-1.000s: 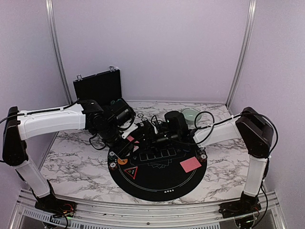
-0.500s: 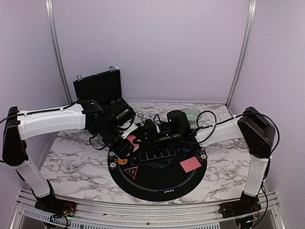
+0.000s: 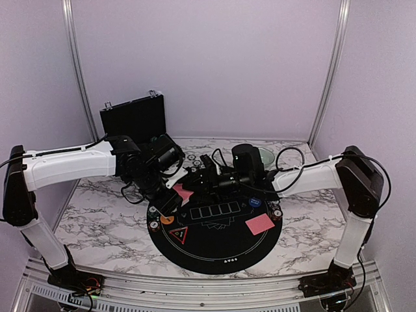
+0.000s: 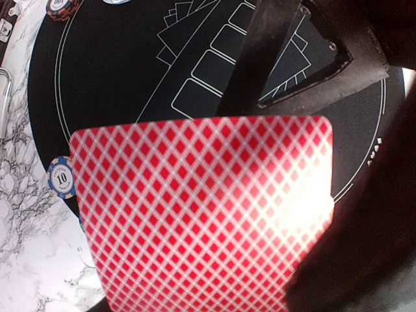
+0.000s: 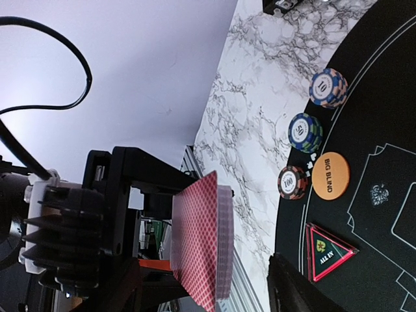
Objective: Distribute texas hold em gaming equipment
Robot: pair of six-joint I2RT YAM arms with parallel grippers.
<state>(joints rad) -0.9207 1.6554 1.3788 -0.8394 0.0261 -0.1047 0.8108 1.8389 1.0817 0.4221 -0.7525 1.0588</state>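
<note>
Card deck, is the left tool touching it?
Touching. The right wrist view shows the card deck clamped in the left tool, whose black frame sits right against it.

Three small stacks of striped-edge poker chips (image 5: pixel 305 132) sat at the left rim of one round black mat (image 3: pixel 214 250). On it lay one round orange "BIG BLIND" button disc (image 5: pixel 330 175), one round blue button disc (image 3: pixel 255 202) and one red-edged triangular "ALL IN" marker (image 5: pixel 328 252). There was one thick deck of pinkish-red-backed playing cards (image 5: pixel 201 244) and one flat lot (image 3: pixel 260 224) at the near right. Far back stood one black hard case (image 3: pixel 133 119) and one pale green bowl (image 3: pixel 266 153).
</note>
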